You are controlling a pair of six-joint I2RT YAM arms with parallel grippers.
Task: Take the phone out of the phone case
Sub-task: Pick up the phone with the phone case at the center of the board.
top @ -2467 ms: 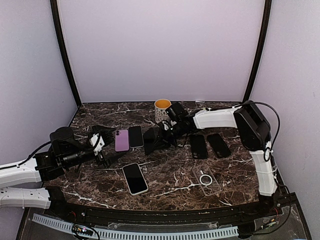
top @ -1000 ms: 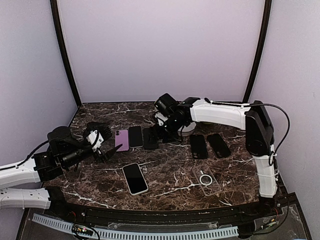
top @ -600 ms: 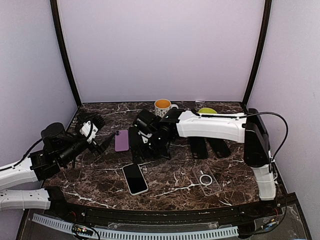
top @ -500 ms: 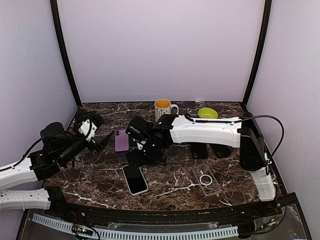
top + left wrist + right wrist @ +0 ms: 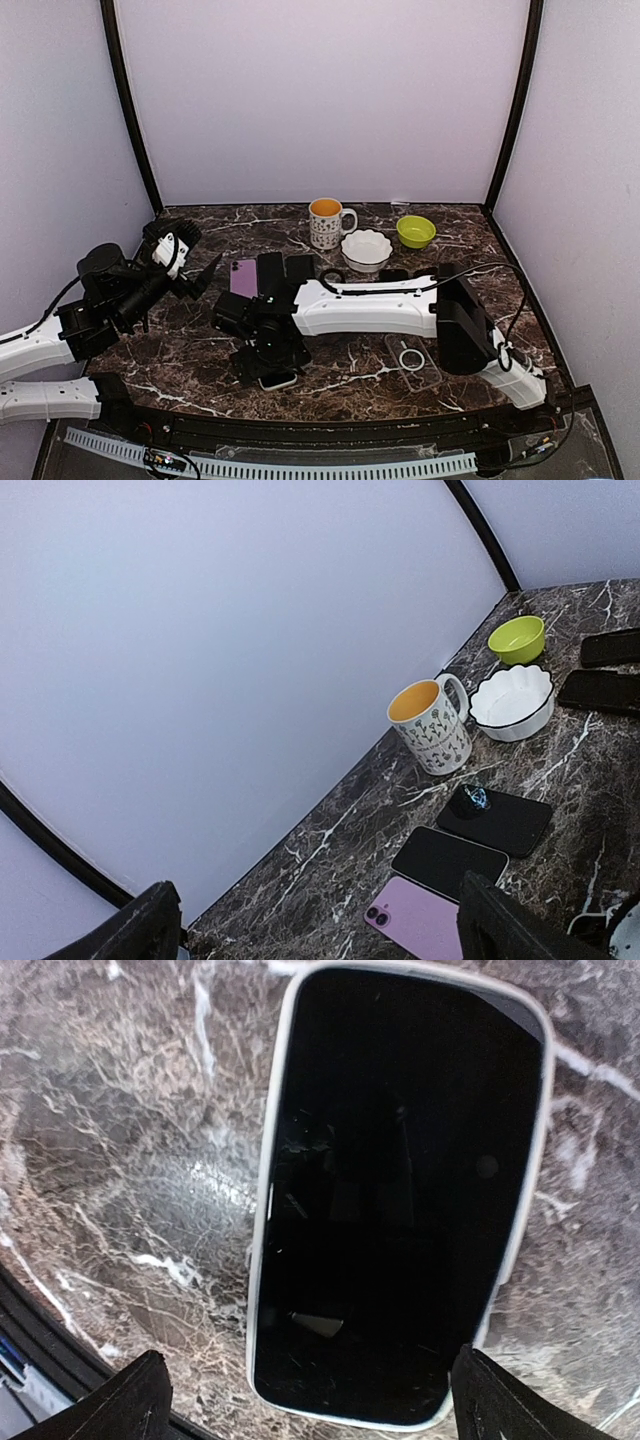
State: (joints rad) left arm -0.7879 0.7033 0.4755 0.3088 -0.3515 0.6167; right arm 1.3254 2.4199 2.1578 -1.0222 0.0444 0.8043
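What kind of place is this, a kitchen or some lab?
Probably a robot test booth: plain lilac walls enclose a dark marble-patterned tabletop, a white robot arm reaches over it, and a purple phone lies beside a black phone.

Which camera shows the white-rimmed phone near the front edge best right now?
The right wrist view: the white-rimmed phone fills it, screen up, with nearly the whole rim visible. In the top view the right hand covers it, leaving only a sliver. The left wrist view shows only a bit of its rim.
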